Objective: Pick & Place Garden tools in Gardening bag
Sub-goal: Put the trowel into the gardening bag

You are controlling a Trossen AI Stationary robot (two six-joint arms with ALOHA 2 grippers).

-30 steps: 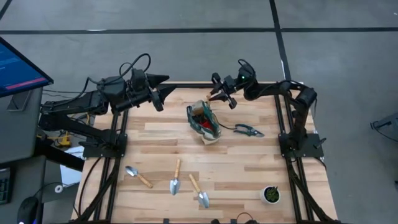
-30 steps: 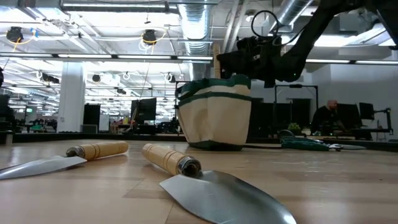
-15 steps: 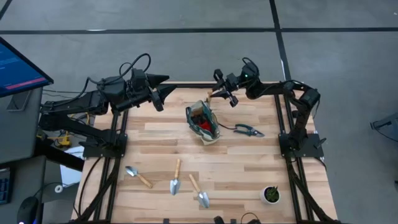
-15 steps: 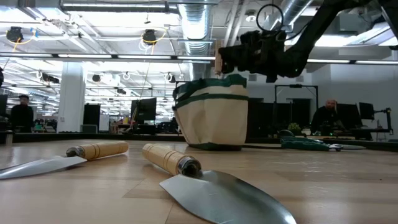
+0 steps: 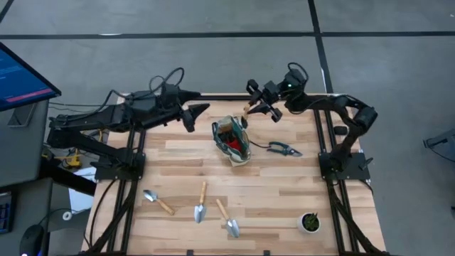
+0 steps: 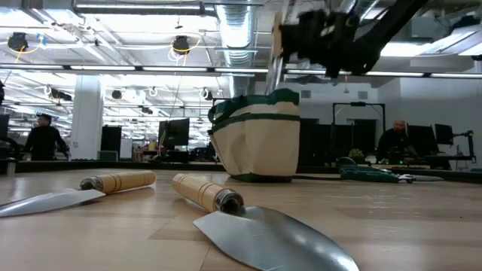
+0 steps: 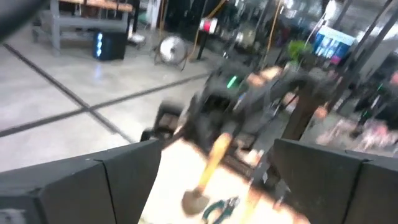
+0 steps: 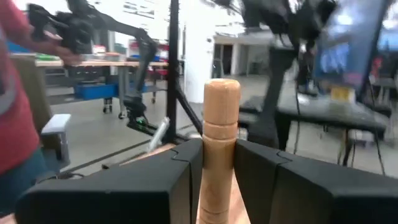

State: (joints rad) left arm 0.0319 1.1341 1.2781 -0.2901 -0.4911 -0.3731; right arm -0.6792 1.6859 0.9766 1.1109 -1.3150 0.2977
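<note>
Right gripper [image 8: 217, 165] clamped wooden trowel handle [image 8: 220, 134]; trowel head hidden. Bag [image 5: 232, 139] just below-left. Left gripper [image 5: 195, 114] gaped, clear.

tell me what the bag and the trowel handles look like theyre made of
Gardening bag: looks like woven fabric, matte beige with dark green trim; its sides sag softly. Trowel handles: light wood by the look, smooth, with turned grooves; the right gripper holds one. Trowel blade: shiny silver metal, reflective.
</note>
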